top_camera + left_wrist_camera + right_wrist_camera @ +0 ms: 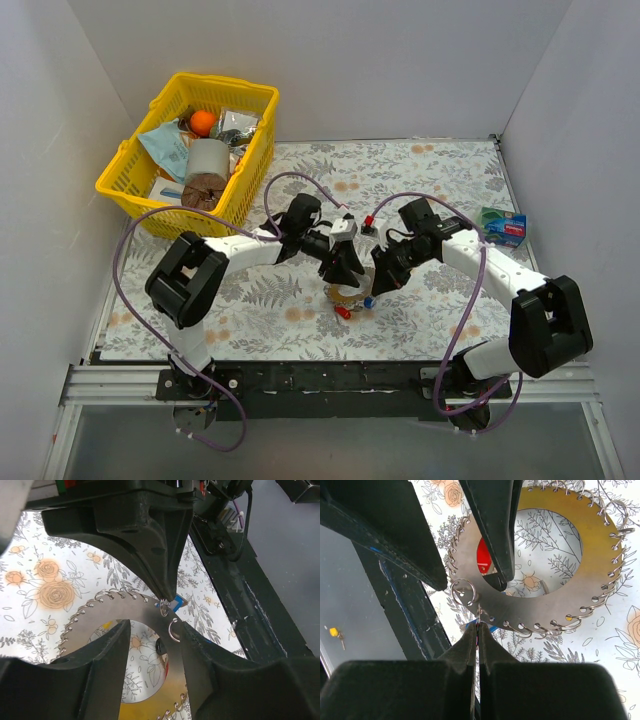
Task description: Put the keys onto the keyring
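Observation:
The keyring [560, 600] is a wide flat silvery ring with small wire loops along its edge, and it sits mid-table [347, 295]. My left gripper [156, 630] straddles its band [140, 610], one finger through the hole and one outside, with a gap still showing. My right gripper [478, 626] is shut on a small split ring, which touches the band's outer edge; a blue-headed key is below the band. A second split ring [464, 591] hangs in a hole nearby. A red-headed key [483, 557] lies under the keyring [343, 312]. The red thing further back is a cable plug on my right wrist camera.
A yellow basket [125, 180] full of items stands at the back left. A teal box [502, 227] lies at the right edge. The black rail [330, 378] runs along the near table edge, and a yellow-headed key [334, 631] lies on the grey surface beyond it.

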{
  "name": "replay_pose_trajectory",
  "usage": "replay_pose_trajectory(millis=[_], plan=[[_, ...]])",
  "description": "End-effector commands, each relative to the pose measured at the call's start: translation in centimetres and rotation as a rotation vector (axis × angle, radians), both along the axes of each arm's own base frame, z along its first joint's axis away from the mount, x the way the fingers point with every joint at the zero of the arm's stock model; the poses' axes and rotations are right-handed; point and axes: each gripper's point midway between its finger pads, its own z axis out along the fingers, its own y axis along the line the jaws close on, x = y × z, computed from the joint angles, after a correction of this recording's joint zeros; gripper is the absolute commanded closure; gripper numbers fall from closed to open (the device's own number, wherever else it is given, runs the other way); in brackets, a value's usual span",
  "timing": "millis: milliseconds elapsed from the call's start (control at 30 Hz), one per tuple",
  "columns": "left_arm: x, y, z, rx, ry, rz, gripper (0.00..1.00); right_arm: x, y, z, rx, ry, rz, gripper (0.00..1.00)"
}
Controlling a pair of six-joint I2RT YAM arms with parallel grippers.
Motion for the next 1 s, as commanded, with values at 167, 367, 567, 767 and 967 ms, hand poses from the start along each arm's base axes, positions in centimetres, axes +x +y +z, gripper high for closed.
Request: replay_pose_trajectory(millis=[167,367,567,767,967], plan=[[-1.6,-1.4,0.8,-0.051,-0.013,-0.088,0.59,0.1,0.7,1.1,0.036,-0.019,0.035,0.99],[-2.1,-1.5,-0.2,-0.045,0.01,-0.076,0.61,0.2,0.8,1.3,0.045,-0.027,0.033,0.99],[-2.6,-1.4,-0.4,-0.061,0.068,-0.038,0.63,0.2,0.8,1.3,0.047,-0.029,0.03,0.99],[-2.0,-1.1,0.8,-0.131,0.076,0.038,0.6,0.2,0.8,1.3,0.048,-0.032,0.032,0.99],[-1.9,-1.0,1.4,-0.171,0.092,0.046,0.6,0.1,0.7,1.3,0.043,-0.036,0.032,0.99]])
